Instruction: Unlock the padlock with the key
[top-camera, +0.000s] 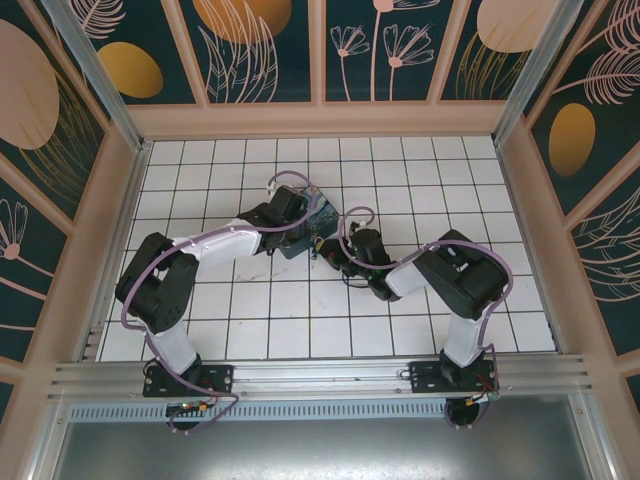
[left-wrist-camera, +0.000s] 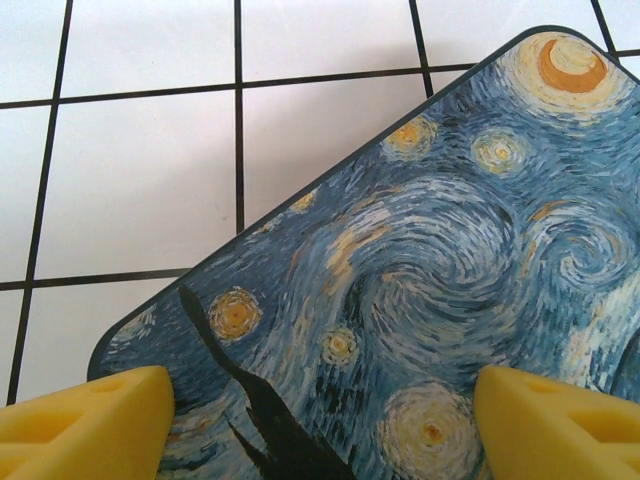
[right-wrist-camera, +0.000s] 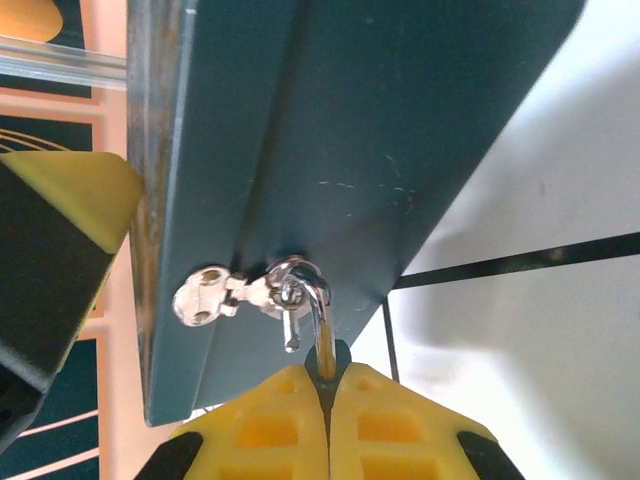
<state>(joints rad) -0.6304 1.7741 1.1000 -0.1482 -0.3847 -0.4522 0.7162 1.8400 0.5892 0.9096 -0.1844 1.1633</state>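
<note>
- right gripper (right-wrist-camera: 325, 382), lower centre, clenched on what looks like the padlock (right-wrist-camera: 322, 318) shackle; latch (right-wrist-camera: 203, 297) sits centre-left against the box (right-wrist-camera: 420, 130)
- left gripper (left-wrist-camera: 320, 425) spread wide across the box lid; should brace it
- advice: turn gently; avoid tugging

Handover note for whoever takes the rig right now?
Left tool: open, over the painted box's top face.
Right tool: shut, apparently on the padlock, at the box's edge.
Key: not visible; can't tell if it is in the lock.
Done: both tools at the box.
Left: take the open padlock off the latch.
</note>
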